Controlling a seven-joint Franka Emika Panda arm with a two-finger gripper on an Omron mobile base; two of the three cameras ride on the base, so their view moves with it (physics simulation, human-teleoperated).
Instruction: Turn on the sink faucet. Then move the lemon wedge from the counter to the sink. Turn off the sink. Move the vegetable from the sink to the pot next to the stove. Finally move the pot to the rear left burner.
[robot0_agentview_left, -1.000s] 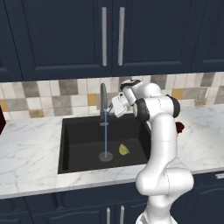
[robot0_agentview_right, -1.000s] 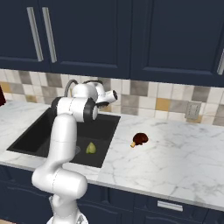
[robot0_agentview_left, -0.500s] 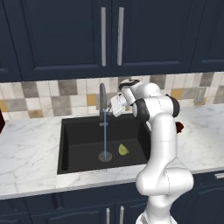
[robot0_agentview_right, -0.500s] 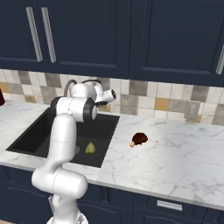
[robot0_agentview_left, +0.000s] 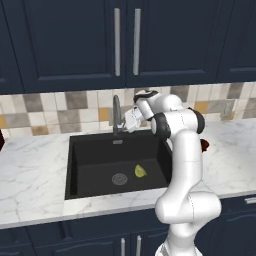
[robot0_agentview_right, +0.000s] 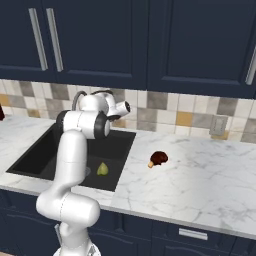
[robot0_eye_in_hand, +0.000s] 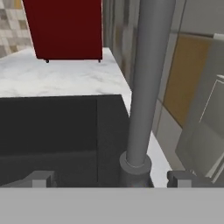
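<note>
The gripper (robot0_agentview_left: 131, 120) sits at the base of the faucet (robot0_agentview_left: 116, 116), at the back rim of the sink (robot0_agentview_left: 80, 172), with its jaws spread to their widest and nothing held between them. In the hand view the grey faucet (robot0_eye_in_hand: 146, 83) stem rises straight up between the two fingertips (robot0_eye_in_hand: 40, 178), one showing at about 8 o'clock and the other at about 4 o'clock of the stem's collar; I cannot tell whether either one touches it. No water shows under the spout.

The lemon wedge (robot0_agentview_left: 140, 171) lies on the floor of the black sink, just beside the round drain (robot0_agentview_left: 119, 178), at about 2 o'clock from it. From the right base view the lemon wedge (robot0_agentview_right: 102, 169) lies near the front right corner of the sink (robot0_agentview_right: 35, 156).

On the white marble counter (robot0_agentview_right: 200, 170), well to the right of the sink at about 3 o'clock, lies a dark reddish-brown lump (robot0_agentview_right: 158, 158). A dark red box (robot0_eye_in_hand: 65, 28) stands on the counter by the tiled wall (robot0_agentview_left: 60, 107), at 11 o'clock in the hand view.
</note>
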